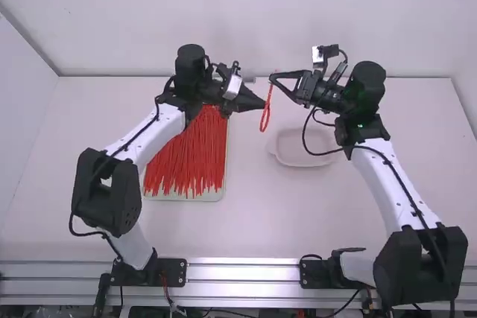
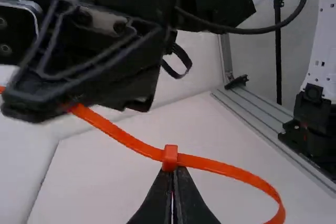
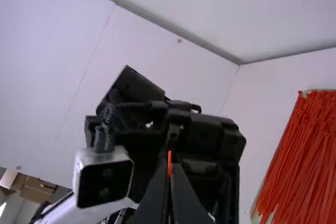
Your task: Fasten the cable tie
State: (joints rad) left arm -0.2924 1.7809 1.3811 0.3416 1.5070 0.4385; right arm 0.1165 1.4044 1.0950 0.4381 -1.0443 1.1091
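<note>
Plastic, orange-red and smooth: the thin flat cable tie (image 2: 220,167) hangs in the air just past the right edge of the flat white rectangular tray (image 1: 214,197), level with the tray's far end. Its strap leaves both sides of a small square head (image 2: 169,156) and curls into a hanging loop. My left claw (image 2: 172,184) is pressed shut, its pointed black fingers pinching the tie right under that head. My right claw (image 3: 169,181) is closed as tightly, with a sliver of the orange strap's end caught between its tips. The tray holds a dense sheaf of straight red ties (image 1: 190,150), fanned wider toward its near end. To the right of the tray, a shallow white dish with rounded corners (image 1: 302,156) sits on the matte white table (image 1: 298,214).
</note>
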